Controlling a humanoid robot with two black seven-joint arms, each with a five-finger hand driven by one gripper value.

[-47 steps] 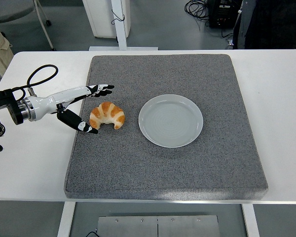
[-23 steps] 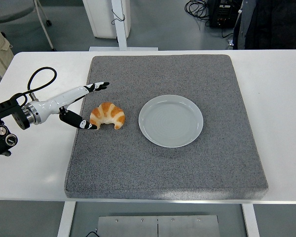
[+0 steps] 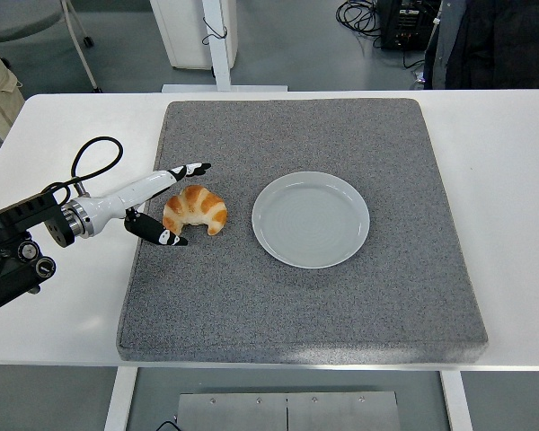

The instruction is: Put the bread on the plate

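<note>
Reaching in from the left edge, the left hand brackets the bread: its long fingers lie just beyond the far side and the thumb sits at the near left corner, so the hand is spread and grasps nothing yet. Against half a second ago the arm has slid forward and a little lower, and the fingers, then already at the far side of the bread, still reach over its top edge while the thumb has come in closer; the bread itself has not shifted. That reads as the approach ending and the closing about to start, with none of the carry done. The bread, a croissant, lies on the grey mat, left of centre and near the plate but apart from it. The plate is bare, and the strip of mat between the two is clear, so a short move to the right looks unobstructed. The mat's left edge is close behind the hand, with white table beyond it. The right hand is not in view.
</note>
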